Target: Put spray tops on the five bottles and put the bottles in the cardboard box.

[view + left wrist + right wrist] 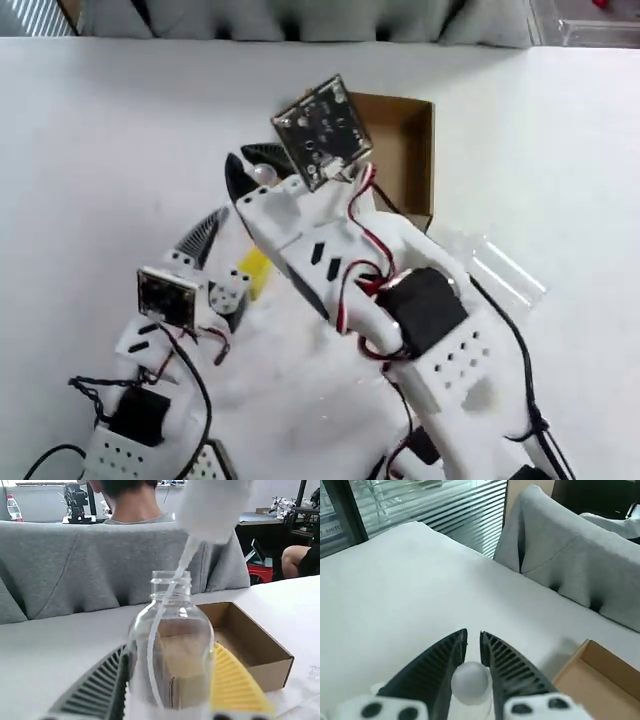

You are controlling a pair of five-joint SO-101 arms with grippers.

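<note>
Clear plastic bottle [170, 630] upright near the middle of the white desk [100, 150], pinched round the body by the left gripper [167, 690], just short of the open brown cardboard box [250, 640] toward the far edge. White spray top [469, 680] clamped in the right gripper [472, 640] above, thin dip tube [167, 605] threaded into the neck [171, 582]. Probably light, slick and easily squashed: best gripped low and gently, keeping the neck steady for capping.

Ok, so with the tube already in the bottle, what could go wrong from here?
The spray top sits off to one side of the neck of the bottle, so its tube runs in slanted and it may seat crooked. The right pincer grips a rounded part of the top, which could slip. Pushing down might tilt the bottle in the left pincer.
</note>
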